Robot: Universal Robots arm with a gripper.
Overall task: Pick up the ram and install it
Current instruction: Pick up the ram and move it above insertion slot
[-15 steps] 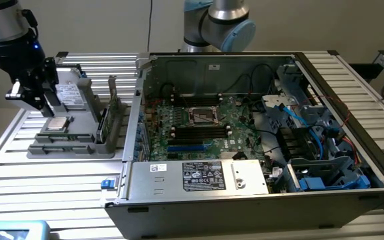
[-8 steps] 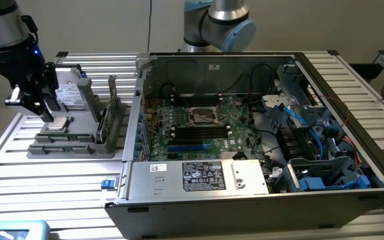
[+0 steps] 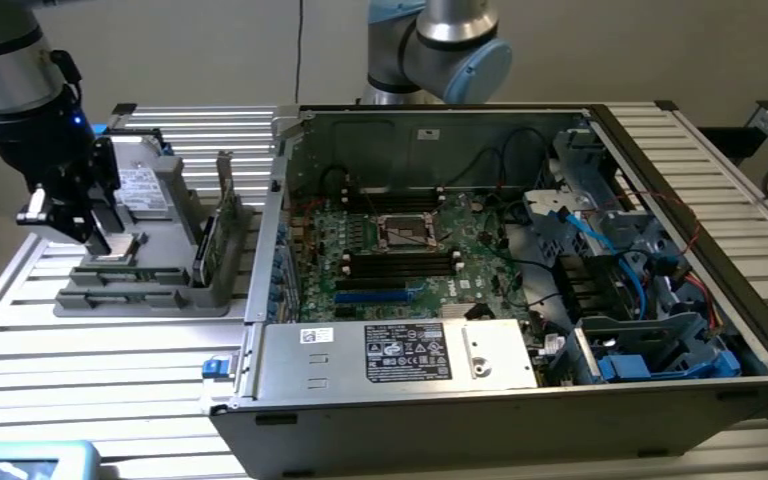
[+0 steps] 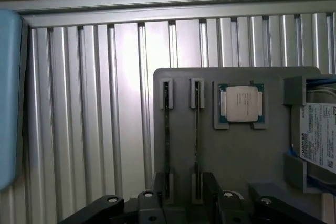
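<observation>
Counter of ribbed silver aluminium (image 3: 117, 350) carries a grey moulded plastic holder (image 3: 144, 298) towards the exterior view's left and an open black-and-silver computer case (image 3: 491, 425) towards the exterior view's right. The case lies on its side with its green motherboard (image 3: 418, 275) facing up.

The ram has not been lifted. Two thin green ram sticks stand on edge in the holder's parallel grooves, side by side but apart. They are on the side of the holder nearest the exterior camera. In the wrist view they are seen edge-on as dark lines: the first ram stick (image 4: 167, 140) and the second ram stick (image 4: 197, 135). Each is seated between small grey end brackets. In the exterior view the pair (image 3: 211, 248) rises above the holder's edge.

Beside the sticks in the wrist view, a square silver processor chip with a green border (image 4: 241, 103) rests flat in its own recess. Beyond it lies a silver hard drive with a white label (image 4: 317, 140), framed by grey corner blocks. A pale blue object (image 4: 9, 93) sits at the counter's edge.

The black claw (image 3: 97, 245) hangs over the holder on the grey robot arm (image 3: 11, 90), clear of both sticks. In the wrist view the claw (image 4: 185, 195) sits over the near ends of the two grooves. It is part open, and nothing is seen in it.
</observation>
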